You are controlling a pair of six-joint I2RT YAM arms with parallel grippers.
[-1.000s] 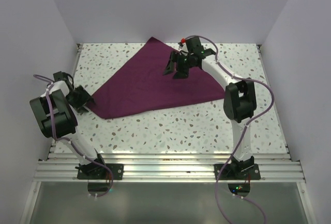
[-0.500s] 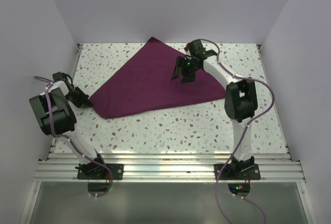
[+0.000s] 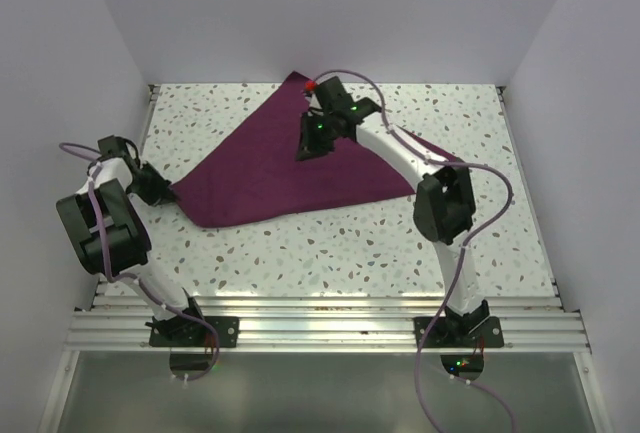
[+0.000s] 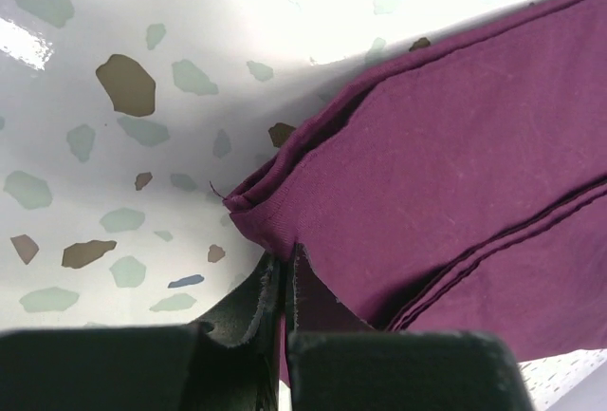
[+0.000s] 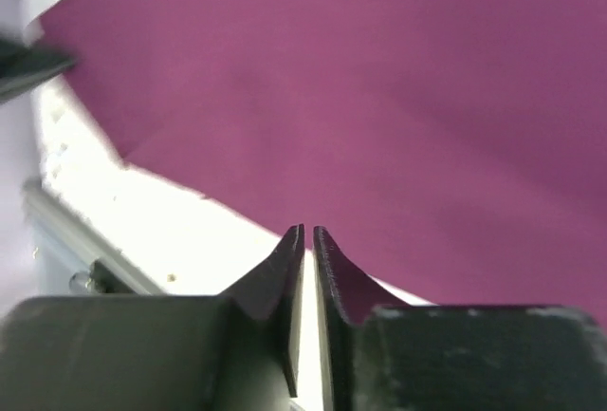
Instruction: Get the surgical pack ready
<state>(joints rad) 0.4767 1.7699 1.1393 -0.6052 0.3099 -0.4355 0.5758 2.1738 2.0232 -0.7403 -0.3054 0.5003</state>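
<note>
The surgical pack shows only as a plum-purple cloth (image 3: 270,168), folded into a flat triangle on the speckled table. My left gripper (image 3: 168,191) sits at the cloth's left corner. In the left wrist view the left gripper (image 4: 285,264) is shut on that layered corner of the cloth (image 4: 455,145). My right gripper (image 3: 308,145) hangs over the middle of the cloth. In the right wrist view the right gripper (image 5: 309,231) is shut to a hairline slit with nothing between its fingers. The cloth (image 5: 379,79) lies beyond them, apart.
The speckled table (image 3: 350,243) is boxed in by pale walls on the left, back and right. An aluminium rail (image 3: 320,318) runs along its near edge, where both arm bases are bolted.
The left gripper closed on the cloth's left corner. The right gripper closed and swung left and slightly toward the front, over the middle of the cloth.
</note>
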